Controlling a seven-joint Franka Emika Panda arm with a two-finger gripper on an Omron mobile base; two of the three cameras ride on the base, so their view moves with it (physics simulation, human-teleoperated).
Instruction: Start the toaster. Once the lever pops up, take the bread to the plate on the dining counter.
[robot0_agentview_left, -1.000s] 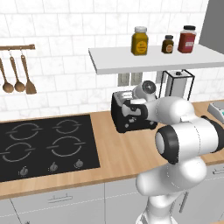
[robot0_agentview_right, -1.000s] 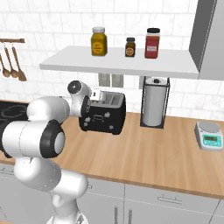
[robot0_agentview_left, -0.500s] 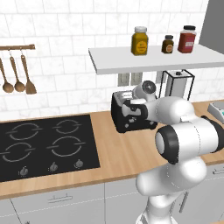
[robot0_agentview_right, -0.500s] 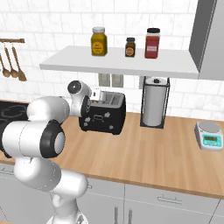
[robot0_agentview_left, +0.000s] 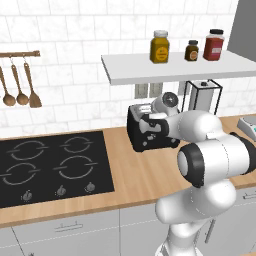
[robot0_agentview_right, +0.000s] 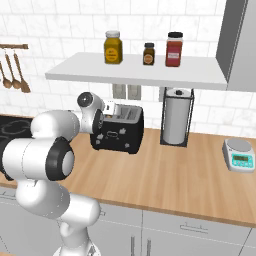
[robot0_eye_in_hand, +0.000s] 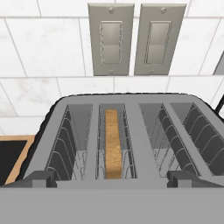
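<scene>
The black four-slot toaster (robot0_eye_in_hand: 127, 131) sits on the wood worktop against the tiled wall, also seen as the toaster (robot0_agentview_left: 150, 135) and the toaster (robot0_agentview_right: 117, 134). The bread (robot0_eye_in_hand: 113, 146) stands on edge in the second slot from the left, sunk low in it. My gripper (robot0_eye_in_hand: 112, 180) hovers just above the toaster's near edge and is open wide, one fingertip (robot0_eye_in_hand: 35, 178) at each side and nothing between them. From the base, the gripper (robot0_agentview_left: 146, 123) is at the toaster's front top edge, as is the gripper (robot0_agentview_right: 102, 122). The plate and the dining counter are out of view.
A black hob (robot0_agentview_left: 50, 165) lies left of the toaster. A paper towel holder (robot0_agentview_right: 176, 117) and a kitchen scale (robot0_agentview_right: 240, 155) stand to its right. A shelf (robot0_agentview_right: 135, 72) with three jars hangs close above the toaster. Two wall switches (robot0_eye_in_hand: 131, 39) sit behind it.
</scene>
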